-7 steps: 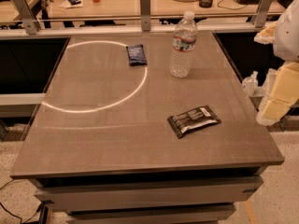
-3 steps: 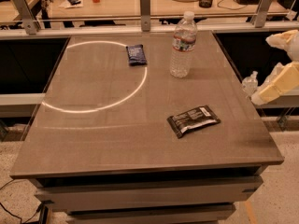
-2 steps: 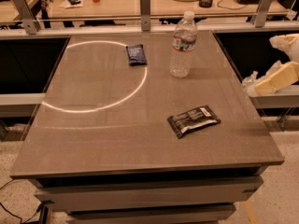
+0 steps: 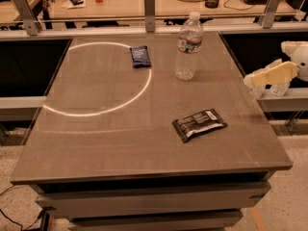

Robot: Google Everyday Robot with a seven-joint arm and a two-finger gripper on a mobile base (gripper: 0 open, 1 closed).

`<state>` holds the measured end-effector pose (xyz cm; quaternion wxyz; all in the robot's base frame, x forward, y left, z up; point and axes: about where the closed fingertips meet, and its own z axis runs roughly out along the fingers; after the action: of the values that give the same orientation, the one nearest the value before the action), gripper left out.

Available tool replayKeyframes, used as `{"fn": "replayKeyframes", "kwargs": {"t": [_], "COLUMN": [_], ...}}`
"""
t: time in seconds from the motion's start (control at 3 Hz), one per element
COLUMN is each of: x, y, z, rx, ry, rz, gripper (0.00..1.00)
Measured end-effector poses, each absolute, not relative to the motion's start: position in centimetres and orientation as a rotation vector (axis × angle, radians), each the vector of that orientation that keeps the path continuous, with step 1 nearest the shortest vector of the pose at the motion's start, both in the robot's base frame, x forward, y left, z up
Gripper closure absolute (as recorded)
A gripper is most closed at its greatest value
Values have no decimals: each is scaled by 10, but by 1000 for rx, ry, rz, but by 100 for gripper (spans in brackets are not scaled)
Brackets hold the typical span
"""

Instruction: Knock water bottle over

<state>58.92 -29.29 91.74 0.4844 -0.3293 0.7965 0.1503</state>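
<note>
The water bottle (image 4: pixel 188 46) is a tall clear ribbed bottle with a white cap and a label band. It stands upright at the back right of the brown table (image 4: pixel 96 138). My gripper (image 4: pixel 262 78) is pale yellow and white. It hangs off the table's right edge, level with the bottle's base and well to the right of it. It touches nothing.
A dark blue snack packet (image 4: pixel 140 56) lies at the back centre, left of the bottle. A black snack packet (image 4: pixel 199 124) lies in front of the bottle. A bright ring of light (image 4: pixel 103 78) marks the table's left half. A railing with metal posts (image 4: pixel 149 8) and a cluttered desk stand behind.
My gripper has swung up from a hanging pose to a level one and crept left toward the table's right edge. The bottle and packets have not moved.
</note>
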Motion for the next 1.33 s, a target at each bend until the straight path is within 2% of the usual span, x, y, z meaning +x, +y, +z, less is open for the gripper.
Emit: {"fn": "replayKeyframes", "kwargs": {"t": [0.67, 1.33], "x": [627, 641], "y": [-276, -263], "z": [915, 908], "rx": [-725, -789], "ry": [1731, 1668], "rz": [540, 592], "gripper": [0, 0]}}
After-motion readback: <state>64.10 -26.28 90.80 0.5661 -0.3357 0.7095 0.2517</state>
